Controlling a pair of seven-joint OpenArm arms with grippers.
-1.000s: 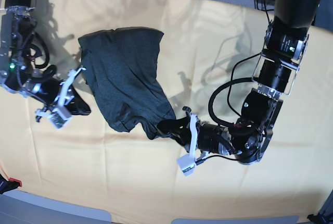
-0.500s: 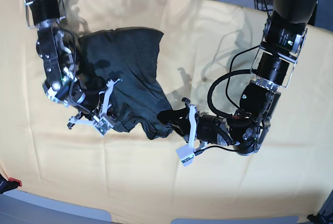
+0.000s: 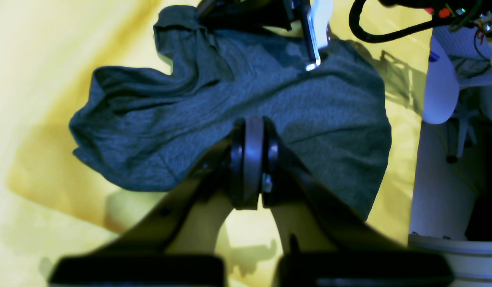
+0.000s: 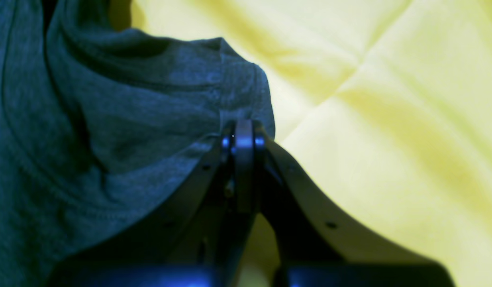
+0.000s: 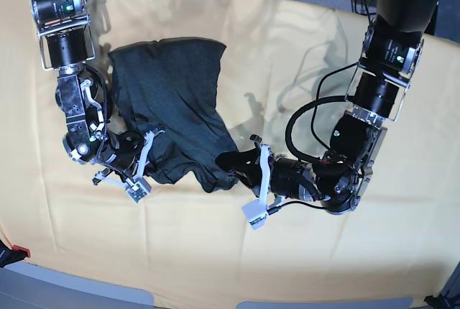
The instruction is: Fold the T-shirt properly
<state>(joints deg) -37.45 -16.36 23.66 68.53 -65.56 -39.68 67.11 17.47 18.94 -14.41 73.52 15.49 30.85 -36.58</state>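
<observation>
We have both arms at the near hem of the T-shirt (image 5: 172,108), which lies bunched on the yellow cloth (image 5: 302,50) over the worktop; the left end effector (image 5: 233,169) is clenched on the near right corner, the right end effector (image 5: 144,158) clenched on the fabric at the near left edge, likely so we can lift and spread that edge together; a second ago the right arm was higher up, near the shirt's left edge.
</observation>
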